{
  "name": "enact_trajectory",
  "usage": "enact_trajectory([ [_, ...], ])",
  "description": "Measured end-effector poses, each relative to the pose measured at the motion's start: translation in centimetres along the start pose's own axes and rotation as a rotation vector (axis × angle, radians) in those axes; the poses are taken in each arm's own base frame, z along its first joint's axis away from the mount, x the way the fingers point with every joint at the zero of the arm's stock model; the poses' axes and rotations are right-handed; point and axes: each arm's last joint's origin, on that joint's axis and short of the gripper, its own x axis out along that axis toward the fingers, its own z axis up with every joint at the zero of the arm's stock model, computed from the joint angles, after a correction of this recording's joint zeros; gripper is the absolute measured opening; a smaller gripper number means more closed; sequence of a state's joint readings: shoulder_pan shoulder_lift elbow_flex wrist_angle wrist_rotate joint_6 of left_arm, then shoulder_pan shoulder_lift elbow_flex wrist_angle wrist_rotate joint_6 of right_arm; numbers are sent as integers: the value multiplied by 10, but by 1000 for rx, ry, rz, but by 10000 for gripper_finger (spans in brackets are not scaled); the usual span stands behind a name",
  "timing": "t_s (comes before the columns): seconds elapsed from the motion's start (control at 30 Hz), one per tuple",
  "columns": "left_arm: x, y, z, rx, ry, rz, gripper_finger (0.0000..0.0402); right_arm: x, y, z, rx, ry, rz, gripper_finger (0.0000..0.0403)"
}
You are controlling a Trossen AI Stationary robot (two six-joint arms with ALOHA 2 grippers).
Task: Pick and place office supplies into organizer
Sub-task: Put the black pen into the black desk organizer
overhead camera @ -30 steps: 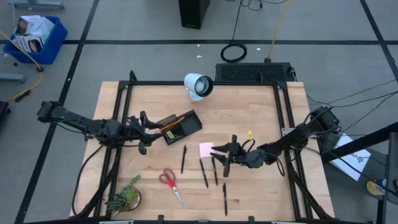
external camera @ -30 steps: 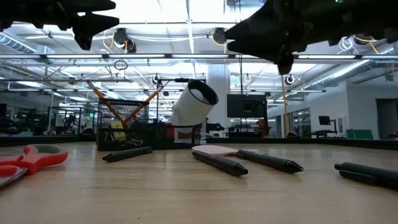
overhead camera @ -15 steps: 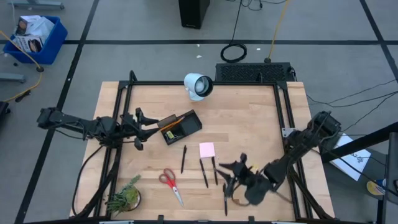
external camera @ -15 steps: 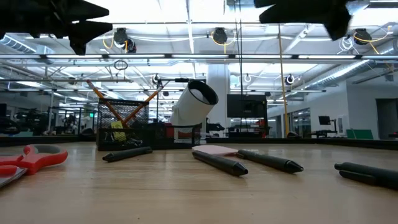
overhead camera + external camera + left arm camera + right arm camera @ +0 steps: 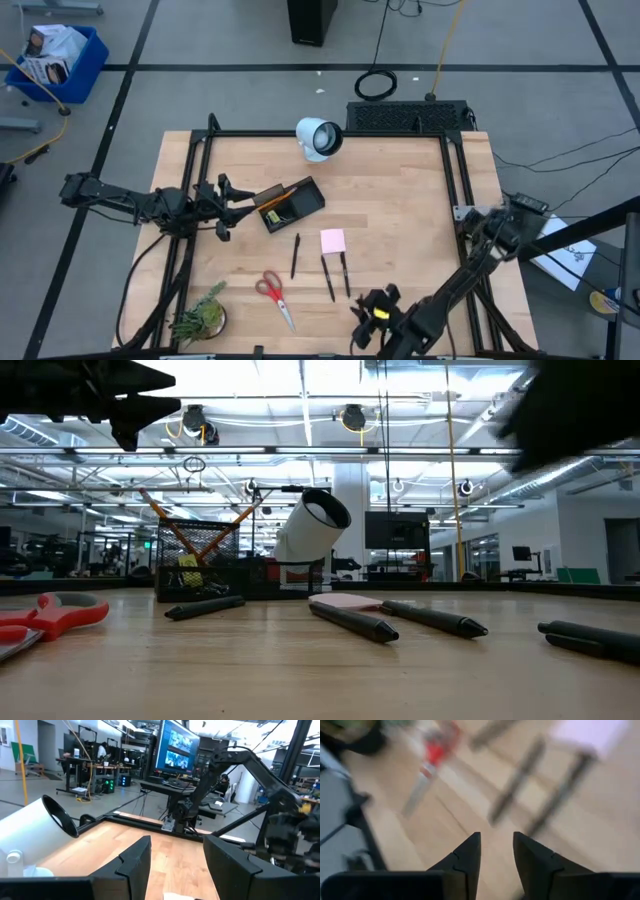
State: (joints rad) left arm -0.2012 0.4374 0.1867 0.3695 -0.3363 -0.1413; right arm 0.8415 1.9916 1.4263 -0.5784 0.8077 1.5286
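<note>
Covering the front-edge pen [image 5: 590, 636], the right hand [image 5: 373, 318] hangs open.

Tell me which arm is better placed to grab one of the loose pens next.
Probably the right. Its open gripper sits at the table's near edge, just past the pens. The left gripper waits beside the organizer.

The far right of the surface [image 5: 410, 190] lies bare, giving open passage between the organizer [image 5: 290, 204] and the right rail. The lamp [image 5: 318, 138] stands at the far edge, just beyond the organizer. Nearer, pens [image 5: 328, 277], pad [image 5: 332, 240] and scissors [image 5: 273, 297] crowd the middle, with the plant [image 5: 200, 316] in the near left corner.
</note>
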Motion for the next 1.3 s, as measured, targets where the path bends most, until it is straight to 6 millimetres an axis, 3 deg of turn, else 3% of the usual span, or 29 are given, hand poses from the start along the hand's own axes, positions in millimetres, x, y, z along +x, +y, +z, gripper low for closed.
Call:
enact_trajectory([
  [0.17, 0, 0, 0, 2, 1, 1, 186, 0, -6, -33, 154, 143, -107, 81],
  [0.3, 1, 0, -1, 20, 11, 3, 186, -2, -7, -44, 201, 131, -106, 62],
  [0.47, 1, 0, -3, 39, 32, 5, 186, 7, -3, -38, 197, 99, -83, 54],
  [0.77, 0, 0, -8, 54, 77, -5, 186, 31, -6, -27, 150, 223, -152, 54],
  [1.3, 0, 0, -8, 29, 78, -7, 186, 19, -26, -24, -6, 340, -333, 54],
])
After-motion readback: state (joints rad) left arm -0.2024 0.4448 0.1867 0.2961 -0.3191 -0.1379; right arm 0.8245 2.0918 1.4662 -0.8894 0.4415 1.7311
